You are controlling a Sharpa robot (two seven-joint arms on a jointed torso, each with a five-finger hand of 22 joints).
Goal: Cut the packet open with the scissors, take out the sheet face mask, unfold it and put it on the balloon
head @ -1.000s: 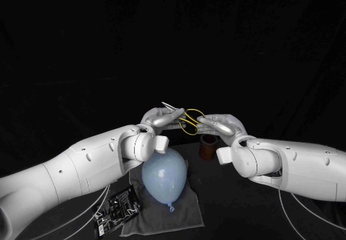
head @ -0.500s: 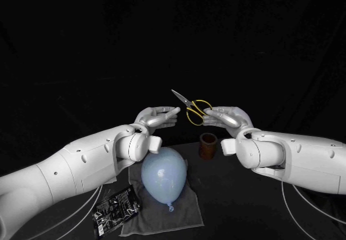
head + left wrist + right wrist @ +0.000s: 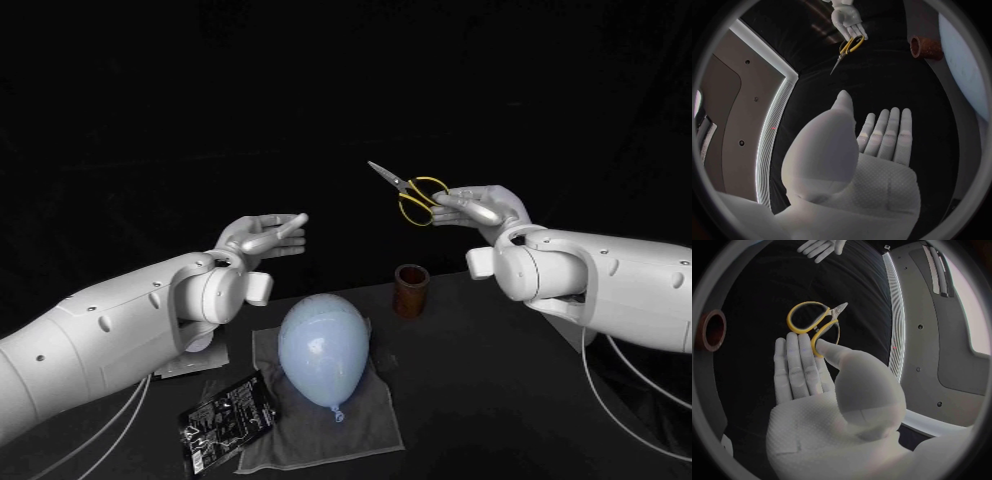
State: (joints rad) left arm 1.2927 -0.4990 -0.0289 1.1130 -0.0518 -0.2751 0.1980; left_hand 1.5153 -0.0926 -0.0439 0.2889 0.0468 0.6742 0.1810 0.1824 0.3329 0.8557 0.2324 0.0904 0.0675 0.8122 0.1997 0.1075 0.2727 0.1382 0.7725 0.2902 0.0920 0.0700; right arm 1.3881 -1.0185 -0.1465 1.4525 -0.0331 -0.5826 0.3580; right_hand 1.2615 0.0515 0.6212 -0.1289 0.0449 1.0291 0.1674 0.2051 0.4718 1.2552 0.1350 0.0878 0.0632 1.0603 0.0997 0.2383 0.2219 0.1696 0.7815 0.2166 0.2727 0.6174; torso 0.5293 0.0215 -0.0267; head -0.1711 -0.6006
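Right hand (image 3: 483, 208) of mine is clamped on the scissors (image 3: 415, 195): my thumb presses on one yellow loop and my straight fingers lie flat behind the other. I hold them high above the balloon (image 3: 325, 345) and off to its right. Their blades are together, the tip pointing up and back across towards the balloon's side.

My left hand (image 3: 264, 236) hangs above the balloon too, off to its left and well apart from the scissors. It holds nothing, with fingers straight and side by side and the thumb standing off from them.

The pale blue balloon lies on a grey cloth (image 3: 368, 430), its knot towards me. The black packet (image 3: 228, 418) lies flat just beside the balloon on its left, nearer me, at the cloth's edge. A brown cup (image 3: 413, 290) stands upright just beyond the balloon, a little to its right, on the black table (image 3: 476, 400).
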